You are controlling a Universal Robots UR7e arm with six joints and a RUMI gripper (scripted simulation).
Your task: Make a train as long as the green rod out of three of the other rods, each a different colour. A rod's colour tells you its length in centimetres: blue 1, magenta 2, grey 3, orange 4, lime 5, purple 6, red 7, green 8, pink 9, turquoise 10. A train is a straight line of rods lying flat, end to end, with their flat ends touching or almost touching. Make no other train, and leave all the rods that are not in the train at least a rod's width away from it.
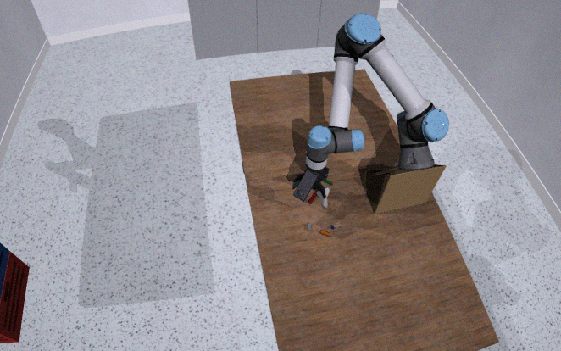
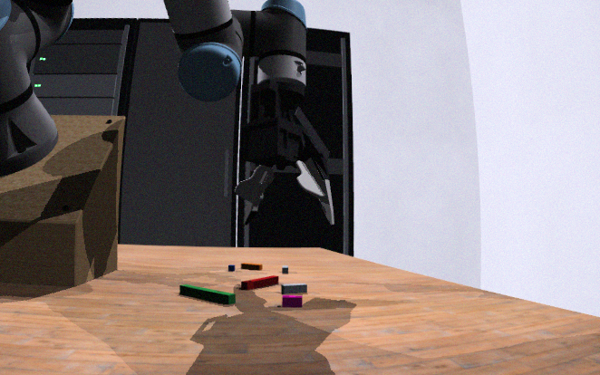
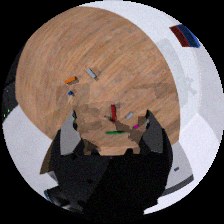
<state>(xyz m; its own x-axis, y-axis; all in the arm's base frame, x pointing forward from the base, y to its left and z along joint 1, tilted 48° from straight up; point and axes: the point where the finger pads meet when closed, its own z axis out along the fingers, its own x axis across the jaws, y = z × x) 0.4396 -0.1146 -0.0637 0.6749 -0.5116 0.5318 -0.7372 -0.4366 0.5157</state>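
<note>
My gripper [image 1: 309,196] [image 2: 290,223] [image 3: 111,110] is open and empty, high above the table. The green rod [image 1: 327,181] [image 2: 207,294] [image 3: 115,132] lies flat near one end of the red rod [image 1: 313,197] [image 2: 259,283] [image 3: 113,113]. A grey rod [image 2: 294,288] [image 3: 129,115] and the magenta rod [image 2: 292,301] [image 3: 136,127] lie beside them, apart; the top view does not show these two. Farther off lie the orange rod [image 1: 325,233] [image 2: 251,266] [image 3: 70,80], the small blue rod [image 1: 332,227] [image 2: 231,268] [image 3: 70,93] and a second grey rod [image 1: 309,227] [image 2: 285,270] [image 3: 91,73]. No rods touch end to end.
The wooden table top [image 1: 373,288] [image 2: 453,326] lies under all the rods. The arm's box-shaped base [image 1: 408,191] [image 2: 41,249] stands at one side of the table. The arm's shadow falls across the nearer part of the table in the exterior view.
</note>
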